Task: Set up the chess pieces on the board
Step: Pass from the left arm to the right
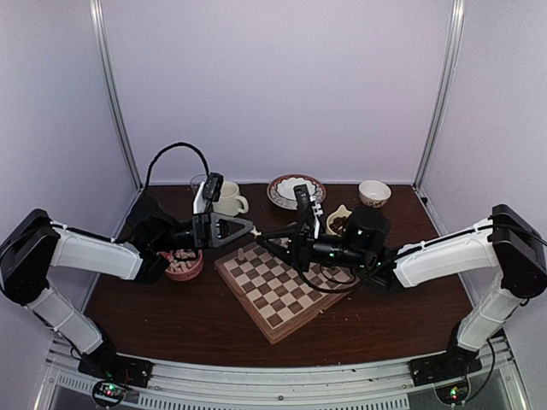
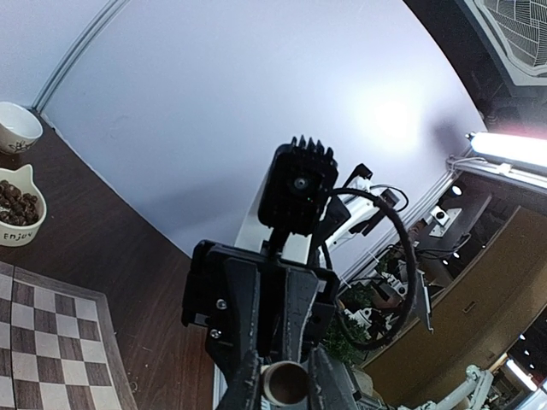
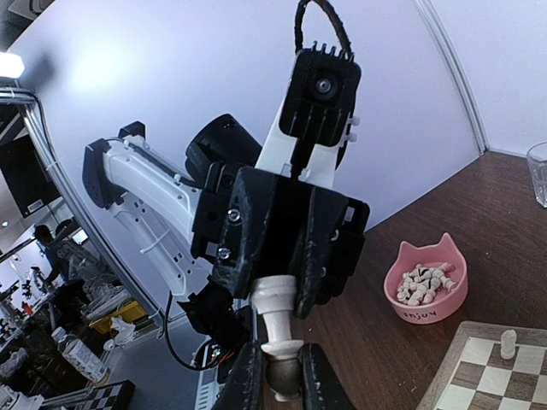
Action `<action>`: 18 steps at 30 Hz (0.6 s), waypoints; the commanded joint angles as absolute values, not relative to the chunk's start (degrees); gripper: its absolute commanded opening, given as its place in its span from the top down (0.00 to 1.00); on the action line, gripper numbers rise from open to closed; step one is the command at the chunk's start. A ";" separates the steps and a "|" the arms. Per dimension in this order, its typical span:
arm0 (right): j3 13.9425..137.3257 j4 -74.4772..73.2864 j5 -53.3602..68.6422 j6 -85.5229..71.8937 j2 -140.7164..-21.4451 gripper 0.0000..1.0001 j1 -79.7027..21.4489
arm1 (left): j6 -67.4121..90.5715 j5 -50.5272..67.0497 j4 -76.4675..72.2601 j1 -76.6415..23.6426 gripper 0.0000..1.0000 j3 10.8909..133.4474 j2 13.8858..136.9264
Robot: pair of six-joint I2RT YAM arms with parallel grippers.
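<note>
One pale cream chess piece hangs in the air between my two grippers, above the far corner of the board. My left gripper is shut on the piece's round base. Facing it from the other side, my right gripper is shut on the piece's head. In the top view the two grippers, left and right, meet tip to tip. Another cream piece stands on an edge square of the board. More chess pieces lie in a pink cat-shaped bowl.
The pink bowl sits left of the board. Behind the board are a cream cat-shaped bowl of dark pieces, a mug, a patterned plate, a small bowl and a glass.
</note>
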State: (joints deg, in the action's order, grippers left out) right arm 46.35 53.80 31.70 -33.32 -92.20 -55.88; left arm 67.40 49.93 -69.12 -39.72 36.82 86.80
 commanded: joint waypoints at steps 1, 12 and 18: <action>46.69 57.74 33.00 -33.60 -92.14 0.91 -55.99 | 66.73 50.02 -70.80 -39.64 0.93 36.26 87.95; 47.00 48.69 29.11 -29.40 -89.82 1.00 -54.98 | 55.36 44.62 -56.23 -39.27 0.59 34.77 83.19; 50.72 28.13 22.47 -24.47 -85.41 1.00 -52.39 | 41.72 32.40 -36.88 -38.15 0.38 32.88 72.11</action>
